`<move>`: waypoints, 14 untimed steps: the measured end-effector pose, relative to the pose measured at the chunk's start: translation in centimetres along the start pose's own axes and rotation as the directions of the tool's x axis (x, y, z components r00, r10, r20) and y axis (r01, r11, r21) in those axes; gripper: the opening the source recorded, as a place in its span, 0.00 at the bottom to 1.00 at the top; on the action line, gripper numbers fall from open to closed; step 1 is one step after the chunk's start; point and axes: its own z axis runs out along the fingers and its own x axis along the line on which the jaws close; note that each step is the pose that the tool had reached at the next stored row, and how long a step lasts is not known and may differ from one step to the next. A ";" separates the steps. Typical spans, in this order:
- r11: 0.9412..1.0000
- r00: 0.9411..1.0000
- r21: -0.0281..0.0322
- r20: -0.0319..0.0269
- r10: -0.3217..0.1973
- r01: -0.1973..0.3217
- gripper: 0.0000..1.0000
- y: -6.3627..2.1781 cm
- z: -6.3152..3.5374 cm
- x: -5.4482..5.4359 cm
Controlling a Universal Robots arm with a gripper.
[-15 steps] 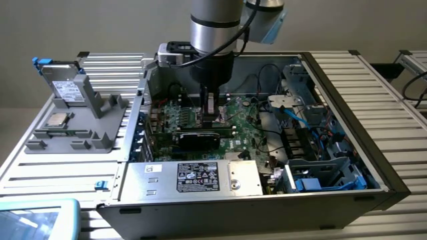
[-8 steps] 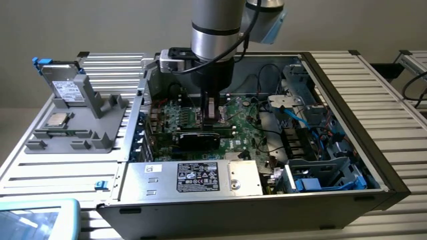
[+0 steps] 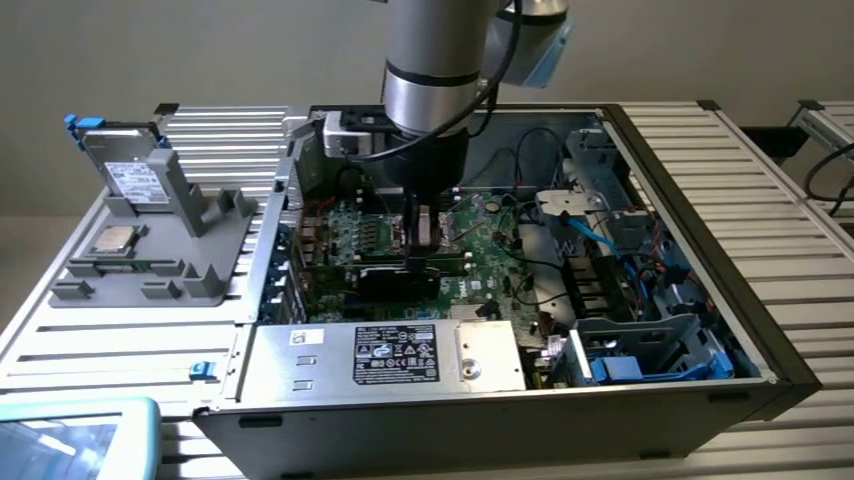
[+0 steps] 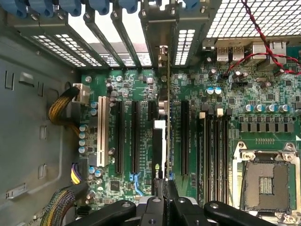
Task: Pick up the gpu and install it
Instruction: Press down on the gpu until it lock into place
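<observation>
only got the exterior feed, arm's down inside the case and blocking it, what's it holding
Observer: From the wrist view, the gripper is shut on the gpu, seen edge-on, standing upright over the motherboard.
Operator: where on the board is it
Observer: It runs between two long black expansion slots, its far end reaching the rear slot bracket.
Operator: cpu socket in the way?
Observer: No, the open cpu socket sits apart from it, beyond the memory slots.
</observation>
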 end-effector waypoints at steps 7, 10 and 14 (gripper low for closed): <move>1.000 1.000 -0.014 0.002 -0.001 0.001 0.12 0.09 -1.85 0.1; 1.000 1.000 -0.016 0.002 -0.001 0.001 0.12 0.10 -1.98 0.1; 1.000 1.000 -0.017 0.002 -0.001 0.001 0.12 0.10 -1.98 0.1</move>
